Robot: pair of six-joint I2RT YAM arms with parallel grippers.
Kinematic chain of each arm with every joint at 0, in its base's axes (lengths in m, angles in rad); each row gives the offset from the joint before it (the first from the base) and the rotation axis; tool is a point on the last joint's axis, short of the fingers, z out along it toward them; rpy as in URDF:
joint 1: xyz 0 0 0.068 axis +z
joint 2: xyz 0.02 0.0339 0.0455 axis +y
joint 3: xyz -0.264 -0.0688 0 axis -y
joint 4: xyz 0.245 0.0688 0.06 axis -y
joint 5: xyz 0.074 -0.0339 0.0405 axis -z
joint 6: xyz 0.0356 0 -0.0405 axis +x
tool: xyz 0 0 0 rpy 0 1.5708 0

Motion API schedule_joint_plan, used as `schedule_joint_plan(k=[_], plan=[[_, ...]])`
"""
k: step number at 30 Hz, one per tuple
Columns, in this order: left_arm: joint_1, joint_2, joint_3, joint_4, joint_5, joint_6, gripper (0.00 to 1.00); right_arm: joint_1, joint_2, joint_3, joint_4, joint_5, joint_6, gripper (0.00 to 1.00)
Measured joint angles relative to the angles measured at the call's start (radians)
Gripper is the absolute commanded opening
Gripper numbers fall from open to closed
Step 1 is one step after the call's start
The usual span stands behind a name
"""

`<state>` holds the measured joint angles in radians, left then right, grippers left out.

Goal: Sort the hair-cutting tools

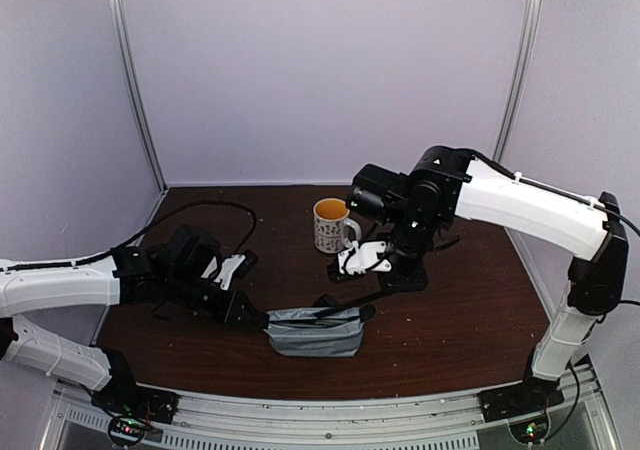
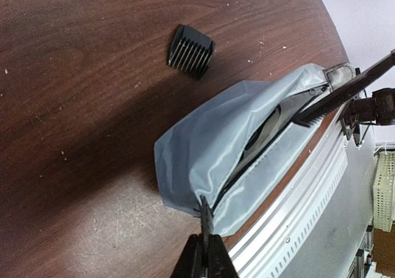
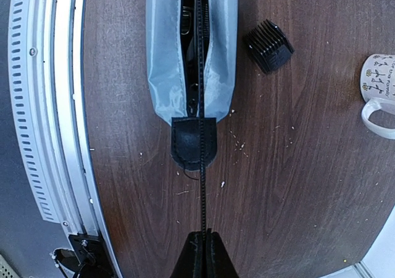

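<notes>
The grey zip pouch (image 1: 312, 332) lies open near the table's front edge. My left gripper (image 1: 258, 319) is shut on the pouch's left end, seen in the left wrist view (image 2: 207, 236) pinching the seam by the zip. My right gripper (image 1: 392, 288) is shut on one end of a thin black comb (image 3: 200, 105). The comb's far end reaches into the pouch's open mouth (image 3: 166, 49). A small black block (image 3: 270, 46) lies on the table just behind the pouch. Something silvery shows inside the pouch. The scissors are hidden.
A patterned mug (image 1: 332, 225) with a yellow inside stands behind the pouch, left of the right arm. The table's metal front rail (image 2: 321, 185) runs close beside the pouch. A black tab (image 3: 194, 141) ends the pouch on the right.
</notes>
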<state>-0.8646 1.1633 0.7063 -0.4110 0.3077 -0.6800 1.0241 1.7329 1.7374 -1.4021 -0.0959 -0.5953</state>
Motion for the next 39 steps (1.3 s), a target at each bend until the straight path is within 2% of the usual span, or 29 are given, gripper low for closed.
schedule_joint_plan(k=[3, 16, 22, 39], plan=[[0.0, 0.0, -0.004, 0.017, 0.013, 0.0, 0.0, 0.007, 0.024, 0.014, -0.004, 0.001, 0.0, 0.0], [0.0, 0.006, -0.014, 0.056, 0.044, -0.004, 0.0, 0.038, 0.134, 0.091, -0.016, 0.0, 0.021, 0.0], [0.0, 0.006, -0.054, 0.143, 0.089, -0.052, 0.0, 0.055, 0.205, 0.156, -0.006, -0.006, 0.053, 0.0], [0.0, 0.017, -0.064, 0.211, 0.124, -0.092, 0.0, 0.085, 0.296, 0.156, 0.064, -0.014, 0.098, 0.0]])
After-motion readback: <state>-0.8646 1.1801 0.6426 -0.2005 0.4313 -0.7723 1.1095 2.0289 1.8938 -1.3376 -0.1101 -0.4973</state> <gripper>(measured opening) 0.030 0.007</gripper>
